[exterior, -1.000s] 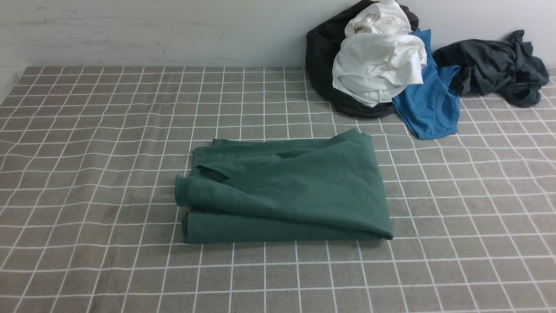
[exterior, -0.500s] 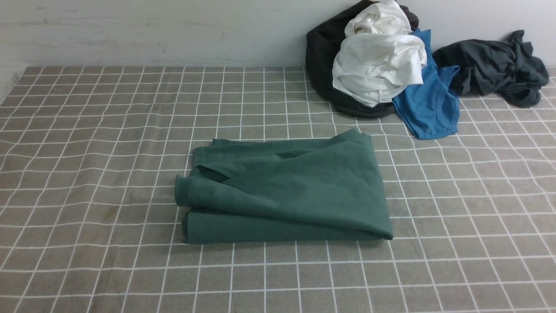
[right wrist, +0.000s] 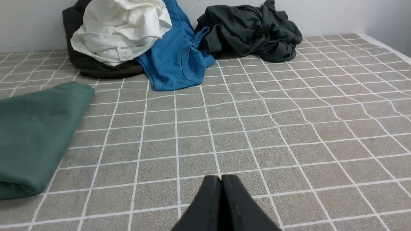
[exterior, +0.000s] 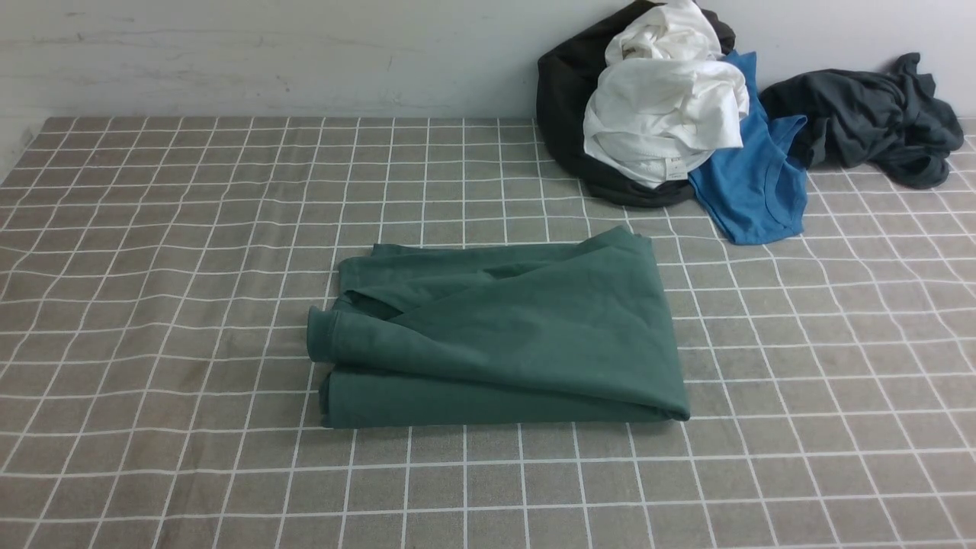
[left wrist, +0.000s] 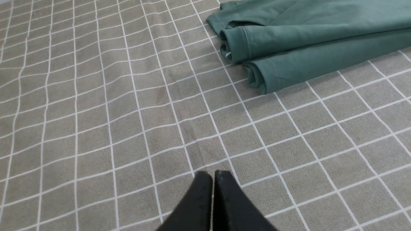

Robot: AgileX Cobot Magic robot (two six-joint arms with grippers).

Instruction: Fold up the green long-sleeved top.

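Note:
The green long-sleeved top (exterior: 503, 335) lies folded into a thick rectangle in the middle of the checked tablecloth; its rolled edges (left wrist: 247, 48) face the left side. Part of it (right wrist: 35, 134) shows in the right wrist view too. Neither arm appears in the front view. My left gripper (left wrist: 213, 175) is shut with nothing in it, hovering over bare cloth well short of the top. Over the checked cloth to the right of the top, my right gripper (right wrist: 221, 178) is also shut and empty.
A heap of clothes sits at the back right against the wall: a white garment (exterior: 663, 114) on a black one (exterior: 560, 91), a bright blue garment (exterior: 751, 191), and a dark charcoal garment (exterior: 869, 122). The tablecloth (exterior: 152, 267) is slightly rippled.

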